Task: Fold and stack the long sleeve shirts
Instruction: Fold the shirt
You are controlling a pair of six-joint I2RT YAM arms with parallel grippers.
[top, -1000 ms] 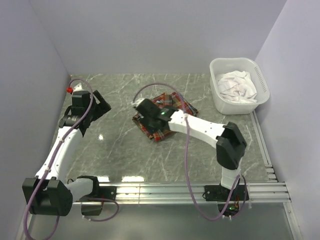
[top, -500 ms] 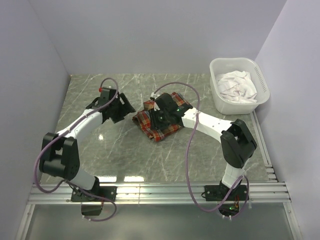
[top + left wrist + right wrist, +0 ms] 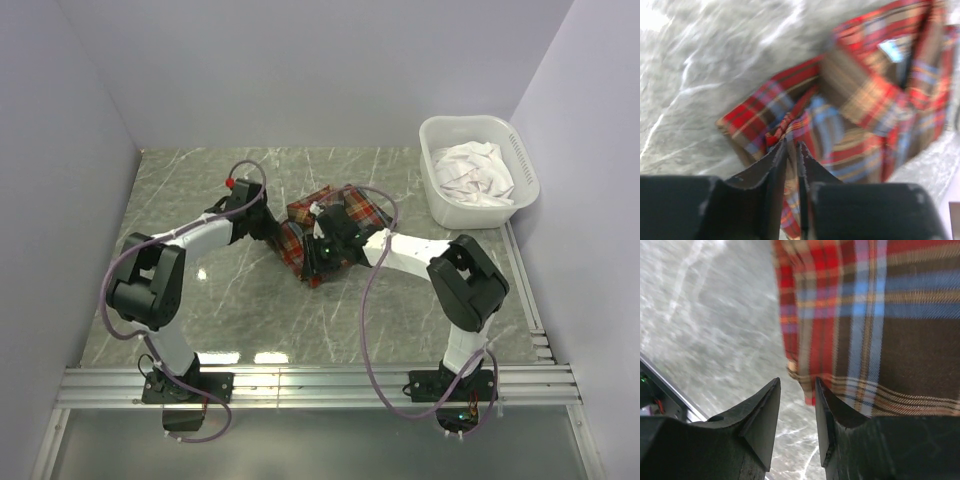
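One long sleeve shirt (image 3: 296,240), plaid in red, brown and blue, lies folded in a small bundle at the middle of the marble table. My left gripper (image 3: 272,228) is at its left edge. In the left wrist view the shirt (image 3: 865,100) fills the right half, and the left gripper (image 3: 791,145) is shut on a fold of it, with cloth showing in the thin slit between the fingers. My right gripper (image 3: 315,262) hangs over the shirt's near edge. In the right wrist view it (image 3: 797,382) stands open over bare marble, the shirt's (image 3: 880,300) hem just at its right finger.
A white basket (image 3: 470,215) holding crumpled white cloth (image 3: 475,170) stands at the back right of the table. Grey walls close in the left, back and right sides. A metal rail (image 3: 320,380) runs along the near edge by the arm bases.
My left arm swung in from the far left to the shirt's left edge and closed its jaws on the cloth. The right gripper shifted slightly toward the shirt's near edge.
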